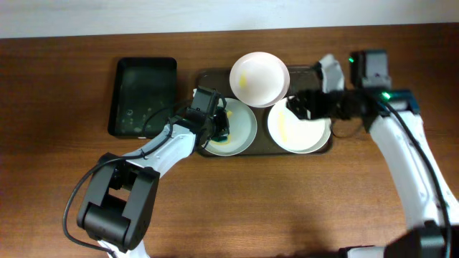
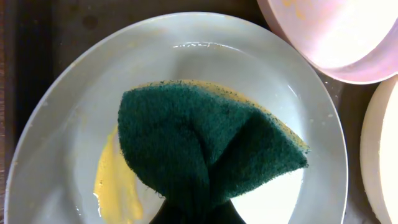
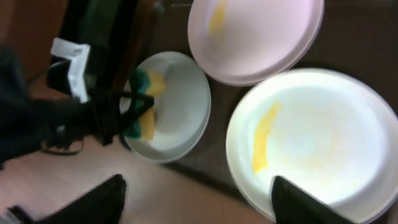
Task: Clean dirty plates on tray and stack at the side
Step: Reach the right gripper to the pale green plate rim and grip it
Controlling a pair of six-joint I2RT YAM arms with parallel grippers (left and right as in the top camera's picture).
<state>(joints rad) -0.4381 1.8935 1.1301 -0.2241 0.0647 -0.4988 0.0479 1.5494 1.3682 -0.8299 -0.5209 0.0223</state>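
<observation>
On the worktop (image 1: 287, 208), the tray (image 1: 214, 77) carries all three dirty plates (image 1: 297, 132), top plate (image 1: 259, 79) overlapping the other two. I see the left gripper (image 1: 215, 120) clamped on a green sponge (image 2: 205, 149) on the left plate (image 1: 242, 130), beside a yellow smear (image 2: 115, 180); right gripper (image 1: 301, 106) spread wide high above the right plate.

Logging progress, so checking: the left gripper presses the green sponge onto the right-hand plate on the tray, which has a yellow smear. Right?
Wrong plate. The left gripper presses the green sponge onto the left-hand plate on the tray, as the overhead view shows. That plate does have a yellow smear.
</observation>
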